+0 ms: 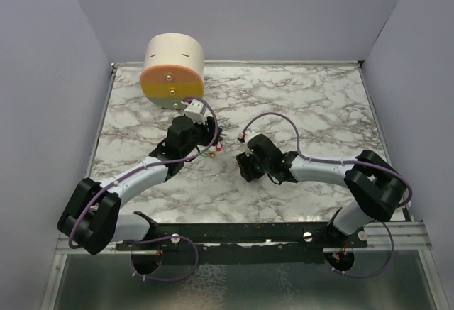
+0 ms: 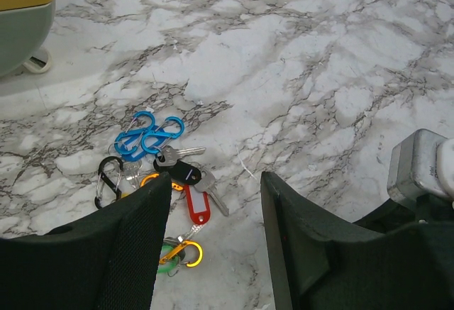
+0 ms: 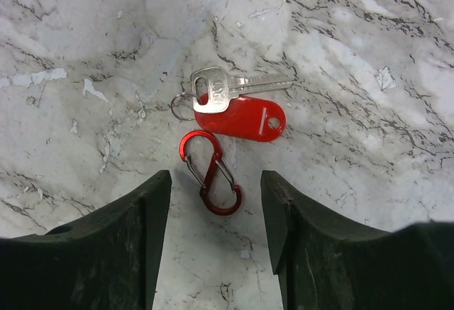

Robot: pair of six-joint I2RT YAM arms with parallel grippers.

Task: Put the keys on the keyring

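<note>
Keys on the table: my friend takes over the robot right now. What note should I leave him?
Left gripper: open, empty, over a heap of blue clips, a black clip, an orange clip and tagged keys.
Right gripper: open, empty, over a loose red clip next to a silver key ringed to a red tag.
Done: the red clip is still loose.
Left: joining the loose pieces.
</note>
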